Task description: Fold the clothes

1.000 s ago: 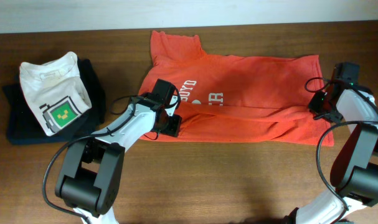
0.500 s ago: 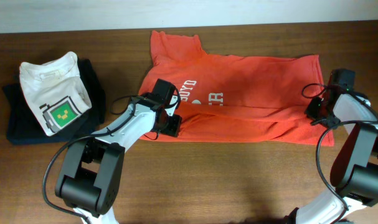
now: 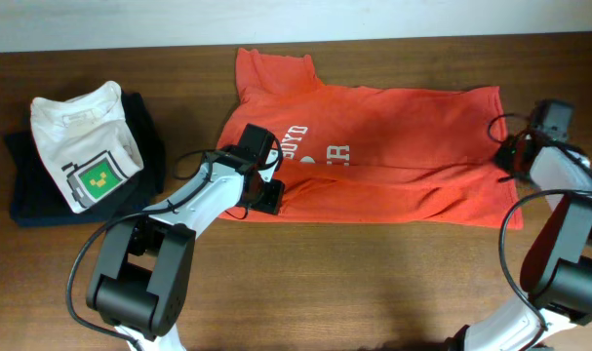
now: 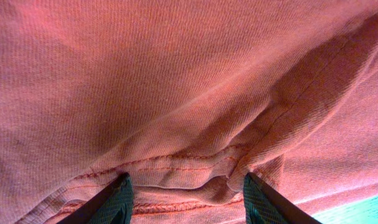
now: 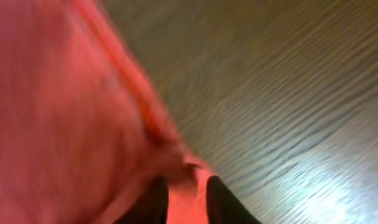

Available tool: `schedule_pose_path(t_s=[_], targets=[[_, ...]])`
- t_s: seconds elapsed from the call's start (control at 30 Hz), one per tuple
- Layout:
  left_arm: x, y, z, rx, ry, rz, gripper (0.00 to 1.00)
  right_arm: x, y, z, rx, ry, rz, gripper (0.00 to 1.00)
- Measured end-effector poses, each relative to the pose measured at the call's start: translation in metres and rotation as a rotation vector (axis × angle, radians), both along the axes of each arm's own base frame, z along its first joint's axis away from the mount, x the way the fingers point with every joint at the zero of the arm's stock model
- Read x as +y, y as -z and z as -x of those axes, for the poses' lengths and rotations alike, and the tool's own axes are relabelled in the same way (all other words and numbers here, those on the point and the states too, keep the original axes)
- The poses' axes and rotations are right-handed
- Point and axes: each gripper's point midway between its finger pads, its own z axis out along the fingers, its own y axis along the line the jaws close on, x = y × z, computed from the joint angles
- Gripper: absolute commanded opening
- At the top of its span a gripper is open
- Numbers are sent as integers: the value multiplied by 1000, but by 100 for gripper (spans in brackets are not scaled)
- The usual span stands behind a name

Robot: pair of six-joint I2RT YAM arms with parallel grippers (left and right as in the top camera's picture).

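Observation:
The red-orange T-shirt [image 3: 393,146] lies spread sideways on the wooden table, white lettering up, with a lengthwise fold along its front half. My left gripper [image 3: 268,198] is at the shirt's near left edge. In the left wrist view its fingers [image 4: 187,199] are wide open, with the stitched hem [image 4: 176,180] lying between them. My right gripper [image 3: 515,161] is at the shirt's right edge. In the blurred right wrist view its fingers [image 5: 187,199] are close together on a corner of the red cloth [image 5: 64,112].
A white T-shirt with a green pixel graphic [image 3: 81,146] lies on a dark navy folded garment [image 3: 32,200] at the far left. Bare wooden table [image 3: 374,283] runs along the front. The table's back edge is just behind the shirt's sleeve.
My right gripper has moved right and toward the back along the shirt's right edge, and the cloth has stayed in place. The left arm has not moved.

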Motion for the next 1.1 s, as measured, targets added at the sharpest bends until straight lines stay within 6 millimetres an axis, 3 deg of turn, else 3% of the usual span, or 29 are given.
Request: schedule_pose_path(t_s=[0.1, 0.3, 0.4, 0.47, 0.5, 0.6, 0.7, 0.87, 0.93, 1.1], targets=[[0, 0, 0, 0, 0, 0, 57, -7, -4, 9, 36, 23, -13, 27], [4, 0, -2, -9, -5, -20, 57, 29, 18, 78, 331, 19, -173, 29], [5, 0, -2, -12, -7, -27, 57, 32, 20, 86, 360, 19, -186, 30], [6, 1, -1, -8, -8, -32, 57, 34, 23, 89, 370, 19, -191, 42], [7, 1, 0, -1, -8, -39, 57, 36, 28, 95, 387, 19, -197, 43], [13, 2, 4, 11, -13, -68, 57, 41, 37, 108, 425, 22, -204, 37], [18, 2, 5, 14, -19, -99, 57, 41, 40, 108, 416, 21, -200, 28], [29, 4, 4, 17, -98, -120, 58, 39, 41, 113, 394, 68, -186, 27], [39, 6, 5, 38, -179, -121, 60, 33, 41, 124, 403, 126, -187, 22], [52, 8, 15, 62, -299, -107, 62, 13, 42, 154, 436, 261, -226, 23]])
